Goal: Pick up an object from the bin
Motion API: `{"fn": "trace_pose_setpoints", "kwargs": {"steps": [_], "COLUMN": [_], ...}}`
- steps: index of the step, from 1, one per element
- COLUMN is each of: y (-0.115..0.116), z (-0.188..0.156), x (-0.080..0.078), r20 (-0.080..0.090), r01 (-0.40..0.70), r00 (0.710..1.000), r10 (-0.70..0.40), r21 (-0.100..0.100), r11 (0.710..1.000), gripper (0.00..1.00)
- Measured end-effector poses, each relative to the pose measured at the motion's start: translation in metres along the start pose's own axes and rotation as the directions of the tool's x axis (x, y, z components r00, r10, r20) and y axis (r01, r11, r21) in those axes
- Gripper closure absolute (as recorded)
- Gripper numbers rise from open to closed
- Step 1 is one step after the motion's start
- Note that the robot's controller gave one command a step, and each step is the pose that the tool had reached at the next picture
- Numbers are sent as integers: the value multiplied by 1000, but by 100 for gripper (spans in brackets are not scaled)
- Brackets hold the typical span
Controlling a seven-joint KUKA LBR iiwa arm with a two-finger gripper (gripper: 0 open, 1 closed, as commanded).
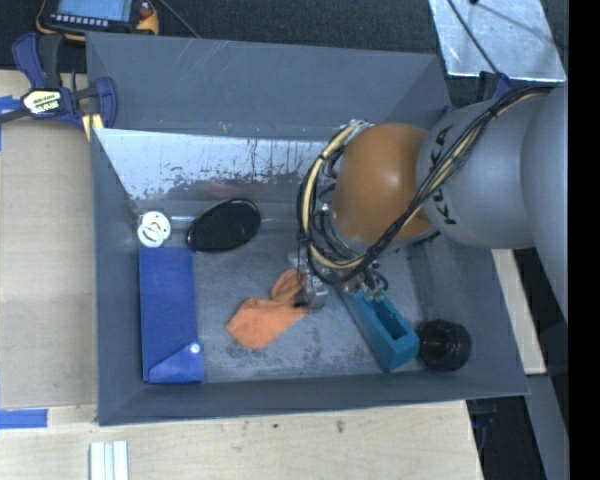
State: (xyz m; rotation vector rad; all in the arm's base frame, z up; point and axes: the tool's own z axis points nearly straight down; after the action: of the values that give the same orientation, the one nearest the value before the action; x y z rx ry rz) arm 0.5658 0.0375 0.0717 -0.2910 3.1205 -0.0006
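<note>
Nearest, at the lower edge of the grey bin (280, 388), a blue flat box (168, 313) is seen at lower left, and a teal block (383, 328) and black round cap (443, 344) at lower right. A crumpled orange cloth (265, 315) is found at centre, its upper-right end met by the gripper (307, 290), whose opening cannot be told. Farther up, a black oval (223, 225) and a white disc (154, 229) are seen.

You will find the long flat box (168, 313) along the left side of the bin (112, 298) floor. The small disc (154, 229) sits at the box's upper end, with the oval pad (223, 225) just to its right. The cloth (260, 320) lies at centre frame, and the tool (308, 290) is at its upper-right end. The slanted block (382, 328) lies right of the cloth, with the round cap (443, 344) just beside it at lower right.
</note>
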Motion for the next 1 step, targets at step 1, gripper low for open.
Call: {"fn": "trace_pose_setpoints", "kwargs": {"steps": [1], "y": [8], "z": [0], "x": [52], "r20": [2], "r01": [39], "r00": [999], "r10": [-39], "r21": [-1], "r11": [999], "gripper": [100]}}
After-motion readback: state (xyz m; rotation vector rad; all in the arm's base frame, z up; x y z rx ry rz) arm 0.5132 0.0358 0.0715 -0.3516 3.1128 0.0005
